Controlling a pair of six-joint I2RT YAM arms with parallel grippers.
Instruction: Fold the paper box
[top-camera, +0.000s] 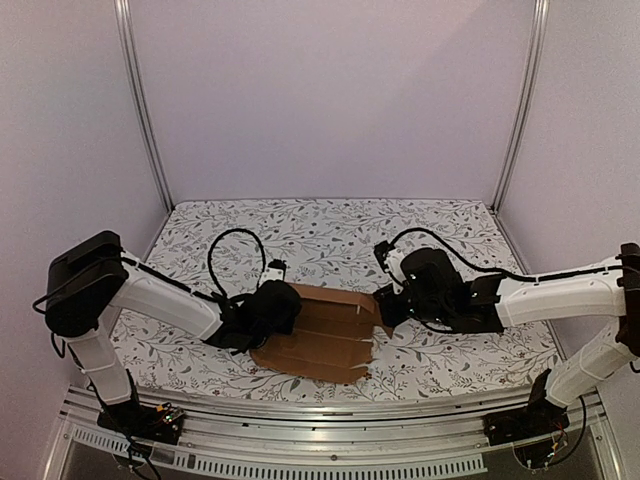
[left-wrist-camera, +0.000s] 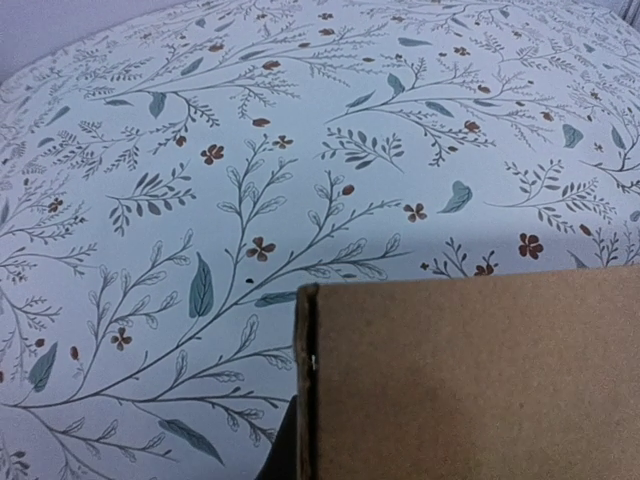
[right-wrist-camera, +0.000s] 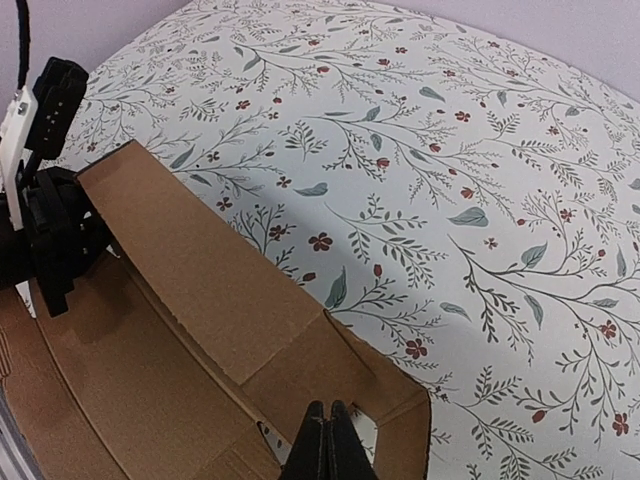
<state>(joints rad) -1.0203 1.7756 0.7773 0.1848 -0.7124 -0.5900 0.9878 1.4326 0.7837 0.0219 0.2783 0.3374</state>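
**Top external view.** The paper box lies as a partly opened brown cardboard sheet on the flower-patterned table. It sits at the 6 o'clock side of the surface, between the two arms. The left gripper is at the sheet's 9 o'clock edge. The right gripper is at its 3 o'clock edge. Both touch or overlap the cardboard. The jaw state cannot be read from this view.

**Left wrist view.** A plain panel of the paper box fills the 4 to 6 o'clock part of the frame, close to the lens. Its cut vertical edge stands near the centre line. The patterned table fills the rest. The panel hides the fingers. The jaws are pressed together.

**Right wrist view.** The right gripper enters at 6 o'clock. Its two fingers are pressed together, and nothing shows between them. The tips stand over the sheet next to a cut-out notch. The paper box runs from 6 o'clock to 10 o'clock. One long flap is raised along its far edge. The left gripper is at 9 o'clock, against the end of that raised flap, and appears to pinch it. The table lies bare from 12 to 4 o'clock.
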